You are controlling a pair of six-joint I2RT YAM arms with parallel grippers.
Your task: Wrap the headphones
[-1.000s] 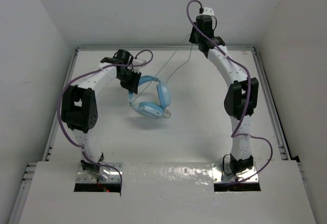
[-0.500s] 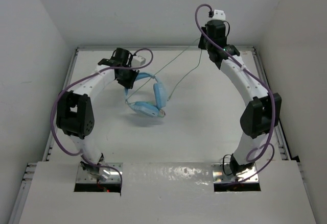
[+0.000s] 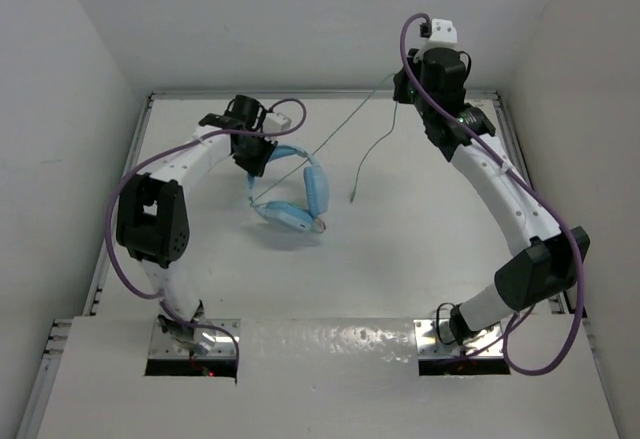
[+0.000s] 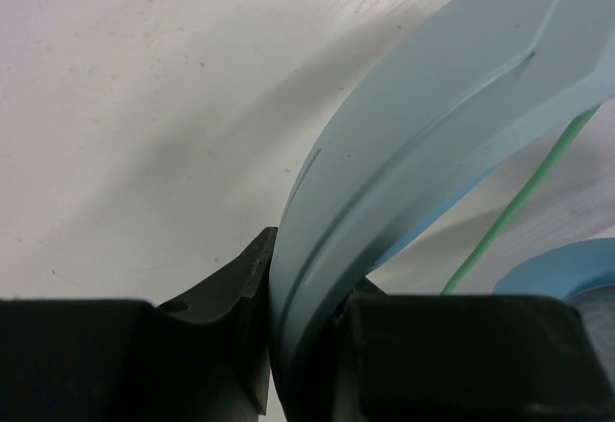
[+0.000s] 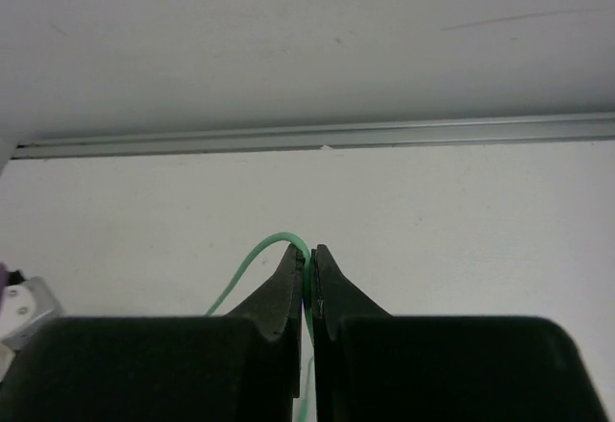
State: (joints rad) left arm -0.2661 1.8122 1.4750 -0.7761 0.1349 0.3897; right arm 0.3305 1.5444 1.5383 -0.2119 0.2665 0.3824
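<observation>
Fingers (image 4: 221, 340) of my left gripper (image 4: 306, 345) are clenched on the light blue headband (image 4: 432, 105) of the headphones (image 3: 298, 195); the band fills the narrow gap between both pads and arcs up and away to the right; below it the table (image 4: 144, 105) is bare white. Fingers (image 5: 283, 297) of my right gripper (image 5: 307, 278) are almost fully closed, tips pinching the thin pale green cable (image 5: 264, 249), which loops out to the left of the tips; the far rail (image 5: 384, 132) and the back wall lie ahead.

Top view: left gripper (image 3: 258, 159) holds the headphones left of the table's centre; the two earcups (image 3: 287, 216) hang below the band, near the surface; I cannot tell whether they touch it. From them the cable (image 3: 330, 137) runs in a straight line up to my right gripper (image 3: 400, 84) at the far right corner; a second strand drops from that gripper and ends loose, well apart from the earcups.

Versus a second ago: my right arm has swung outward, elbow now far right and low; the right gripper has moved right; the loose cable end has drawn away from the earcups; the headphones have shifted slightly left; my left grasp is unchanged.
</observation>
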